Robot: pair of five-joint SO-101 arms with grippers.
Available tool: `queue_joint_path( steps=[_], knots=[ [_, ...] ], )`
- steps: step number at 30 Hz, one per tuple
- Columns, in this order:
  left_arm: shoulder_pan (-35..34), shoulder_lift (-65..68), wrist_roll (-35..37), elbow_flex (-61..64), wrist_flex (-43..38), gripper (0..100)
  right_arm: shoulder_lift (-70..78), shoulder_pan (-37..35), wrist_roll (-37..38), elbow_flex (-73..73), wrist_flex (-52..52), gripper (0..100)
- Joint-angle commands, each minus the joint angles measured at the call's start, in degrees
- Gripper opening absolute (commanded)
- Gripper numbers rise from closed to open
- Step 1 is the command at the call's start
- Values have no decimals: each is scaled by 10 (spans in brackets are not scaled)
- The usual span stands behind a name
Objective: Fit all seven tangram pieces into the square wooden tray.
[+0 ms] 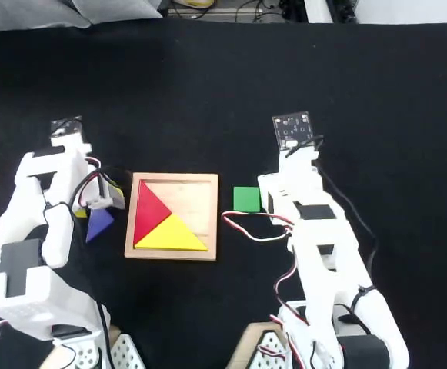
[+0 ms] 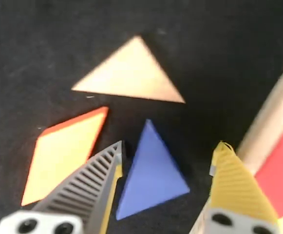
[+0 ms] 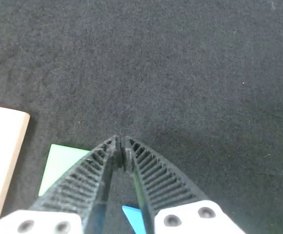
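The square wooden tray lies between the arms and holds a red triangle and a yellow triangle. My left gripper is open just left of the tray, its fingers on either side of a blue triangle on the cloth. Beside that lie an orange parallelogram and a pale orange triangle. My right gripper is shut on nothing, low over the cloth right of the tray. A green square lies next to it, and a light blue piece peeks out under its fingers.
Black cloth covers the table, with open room beyond the tray and to the far right. The tray's corner rises close to my left gripper's yellow finger. Both arm bases stand at the near edge.
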Motion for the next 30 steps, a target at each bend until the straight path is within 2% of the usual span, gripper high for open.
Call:
queue_joint_path(
  steps=[1,5,9,16,23,30],
  knots=[
    [15,-55,-48,10,3,295,-16,-9,1,-5,-8,11],
    [20,-95,-99,55,-1,300,-17,-9,1,-5,-8,11],
    [4,-116,-118,74,-2,299,-17,-9,18,-5,-8,11],
    [-1,-119,-116,74,-4,297,-17,-9,19,-2,-8,11],
    [0,-125,-115,145,-93,295,-18,-9,19,0,-10,11],
    [-18,-118,-116,129,-92,295,-19,-9,19,0,-9,11]
  ],
)
